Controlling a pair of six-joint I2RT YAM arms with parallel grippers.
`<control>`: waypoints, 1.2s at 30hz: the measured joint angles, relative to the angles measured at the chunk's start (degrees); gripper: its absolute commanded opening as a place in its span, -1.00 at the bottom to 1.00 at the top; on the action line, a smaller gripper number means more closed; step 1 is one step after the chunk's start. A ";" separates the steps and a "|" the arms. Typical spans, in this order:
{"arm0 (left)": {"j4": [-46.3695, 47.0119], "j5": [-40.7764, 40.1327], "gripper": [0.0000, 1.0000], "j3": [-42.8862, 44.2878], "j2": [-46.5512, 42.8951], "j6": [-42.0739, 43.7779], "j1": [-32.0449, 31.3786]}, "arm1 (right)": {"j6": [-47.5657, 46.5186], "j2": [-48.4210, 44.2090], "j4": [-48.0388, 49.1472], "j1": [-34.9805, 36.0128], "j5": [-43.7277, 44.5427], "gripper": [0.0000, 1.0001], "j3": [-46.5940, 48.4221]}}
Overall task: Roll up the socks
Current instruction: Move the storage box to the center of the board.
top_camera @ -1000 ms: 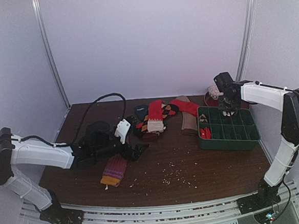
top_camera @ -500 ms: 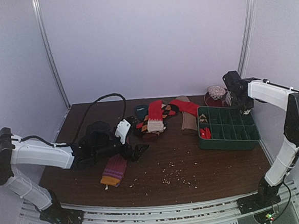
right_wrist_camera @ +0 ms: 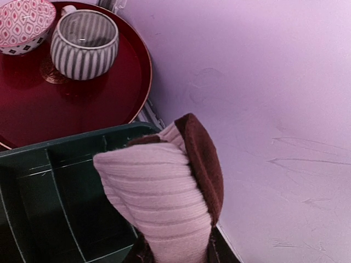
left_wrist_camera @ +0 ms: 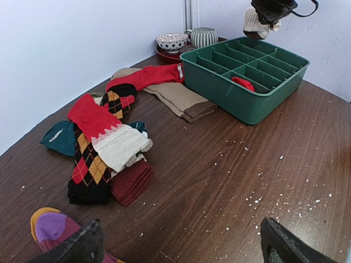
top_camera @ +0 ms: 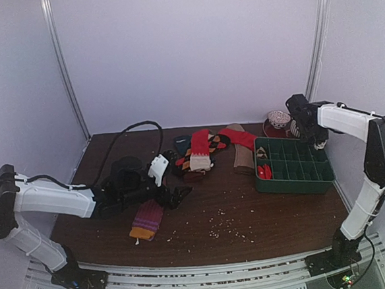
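Rolled sock (right_wrist_camera: 159, 203), ribbed pink with brown edge, pinched in right end effector (top_camera: 305, 127)

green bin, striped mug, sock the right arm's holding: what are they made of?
Green bin: looks like moulded plastic, slight sheen, thin rigid dividers. Striped mug: probably glazed ceramic, highlight on its thick rim. Rolled sock: ribbed knit fabric, matte, pink with a brown part.

A: Is the light good?
B: Yes, bright and even, from above; shadows on the table (top_camera: 289, 210) are weak.
A: Any blur?
B: The top view is grainy. The sock (right_wrist_camera: 159, 203) in the right wrist view is sharp.
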 measured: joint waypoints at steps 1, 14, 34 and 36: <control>0.00 0.00 0.96 0.00 0.11 0.00 0.00 | 0.00 0.20 0.13 0.55 -0.33 -1.00 0.00; -1.25 0.96 0.97 0.00 1.18 0.00 0.00 | 1.90 9.73 -0.02 7.58 -5.33 -1.00 5.33; -1.44 1.25 0.96 -0.13 1.18 -0.04 0.00 | 1.73 16.09 -0.37 11.26 -8.52 -1.00 8.35; -1.44 1.25 0.96 -0.13 1.18 -0.04 0.00 | 1.75 16.09 -0.33 11.28 -9.35 -1.00 8.37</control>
